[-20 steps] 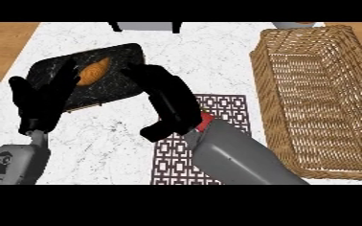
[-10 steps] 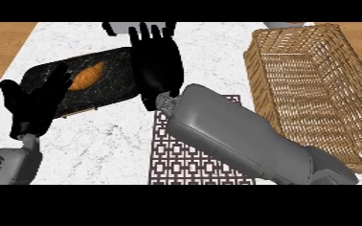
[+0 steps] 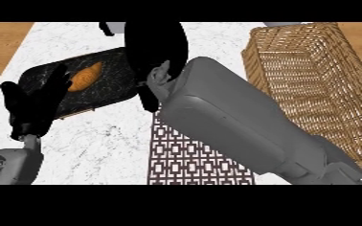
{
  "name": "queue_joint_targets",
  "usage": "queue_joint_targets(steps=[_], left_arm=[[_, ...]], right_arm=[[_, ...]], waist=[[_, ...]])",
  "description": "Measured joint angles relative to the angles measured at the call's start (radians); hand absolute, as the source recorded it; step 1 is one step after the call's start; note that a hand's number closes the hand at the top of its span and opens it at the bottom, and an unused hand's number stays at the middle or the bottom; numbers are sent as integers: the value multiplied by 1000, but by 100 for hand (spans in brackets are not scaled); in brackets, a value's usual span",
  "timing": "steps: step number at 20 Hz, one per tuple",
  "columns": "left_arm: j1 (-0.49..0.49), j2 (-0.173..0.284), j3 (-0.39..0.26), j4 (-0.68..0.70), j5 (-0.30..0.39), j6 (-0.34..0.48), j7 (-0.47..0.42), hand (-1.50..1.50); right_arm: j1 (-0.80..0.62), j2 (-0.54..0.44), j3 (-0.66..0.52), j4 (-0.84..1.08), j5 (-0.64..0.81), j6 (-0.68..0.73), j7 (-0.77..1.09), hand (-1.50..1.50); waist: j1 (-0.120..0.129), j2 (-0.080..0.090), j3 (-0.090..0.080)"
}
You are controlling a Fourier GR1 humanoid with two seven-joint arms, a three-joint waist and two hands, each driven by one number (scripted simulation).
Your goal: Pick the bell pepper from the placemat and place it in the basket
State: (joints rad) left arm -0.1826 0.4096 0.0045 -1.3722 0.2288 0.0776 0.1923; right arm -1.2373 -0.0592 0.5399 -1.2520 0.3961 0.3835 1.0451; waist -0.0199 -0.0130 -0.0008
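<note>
Head view, w/ my right forearm filling the middle of the frame and hiding most of what matters. My right hand (image 3: 157, 38) sits at upper centre, a black mass above the forearm; I can't tell whether it's open or curled round anything, since only its back shows. The bell pepper isn't visible anywhere. It may be under that hand or behind the forearm, but I can't say which. The placemat (image 3: 185, 155), brown w/ a white lattice pattern, pokes out at lower centre beneath my arm, and the part that shows carries nothing.

The wicker basket (image 3: 304, 72) runs down the right side of the frame, just beside the placemat's right edge. At left is a dark marbled tray (image 3: 106, 93) w/ an orange-brown food item (image 3: 86, 75) on it, not my target. My left hand (image 3: 32, 105) rests at the left edge, fingers up and relaxed, overlapping the tray's left end in the frame.

Judging by the hand being up near the top and the pepper gone from the visible mat, I'd guess I'm still at the reaching stage, the pepper not yet in hand. To do it well: once I hold the pepper, swing the hand rightward over the basket's near rim w/o clipping the wicker wall, keep the wrist level, get fully above the basket's interior before letting go, and lower in rather than release from height. Keep the left hand parked so it doesn't nudge the tray.
</note>
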Motion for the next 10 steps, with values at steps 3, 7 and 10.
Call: queue_joint_targets(steps=[3,7,10], left_arm=[[2,-8,3,10,-8,4,-13,0],[14,-5,17,15,-2,-12,-25,0],[12,-4,19,5,-4,-16,-16,0]], right_arm=[[35,-16,-36,-94,-66,31,25,-150],[128,-47,-49,-252,-112,45,55,-150],[224,-98,-42,-395,-100,46,56,-150]], waist=[[-6,0,0],[-7,0,1],[-6,2,1]])
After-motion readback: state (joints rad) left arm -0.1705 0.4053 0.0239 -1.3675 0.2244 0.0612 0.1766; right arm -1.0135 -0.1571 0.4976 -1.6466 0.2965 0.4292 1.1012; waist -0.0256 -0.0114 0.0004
